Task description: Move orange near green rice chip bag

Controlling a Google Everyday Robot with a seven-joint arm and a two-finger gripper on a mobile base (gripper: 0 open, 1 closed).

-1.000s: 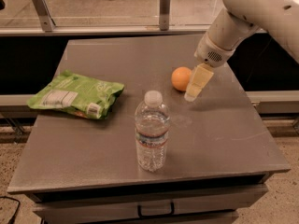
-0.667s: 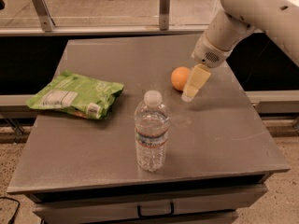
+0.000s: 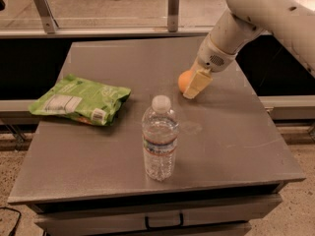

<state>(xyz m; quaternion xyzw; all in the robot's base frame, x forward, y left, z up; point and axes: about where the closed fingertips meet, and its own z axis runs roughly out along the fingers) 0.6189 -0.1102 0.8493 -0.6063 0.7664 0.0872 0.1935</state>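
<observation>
A: Looking for the orange (image 3: 183, 80) first, where is it?

B: It sits on the grey table (image 3: 236, 136), in the far right part of the top. Only its left side shows, because the gripper (image 3: 197, 84) covers the right side.

A: Does the gripper hold it?

B: I cannot tell. The cream-coloured end of the gripper is low at the table surface, and it touches the orange or is just beside it. Whether it is spread or pressed on the fruit is hidden from this view. The white arm (image 3: 256, 9) comes down to it from the upper right corner.

A: And the green rice chip bag (image 3: 81, 100)?

B: It lies flat near the left edge of the table, well apart from the orange, with its white label panel turned up.

A: What stands between them?

B: A clear water bottle (image 3: 160, 139) with a white cap stands upright, nearer to the front edge, touching neither. A dark handle (image 3: 164, 221) shows under the front edge.
</observation>
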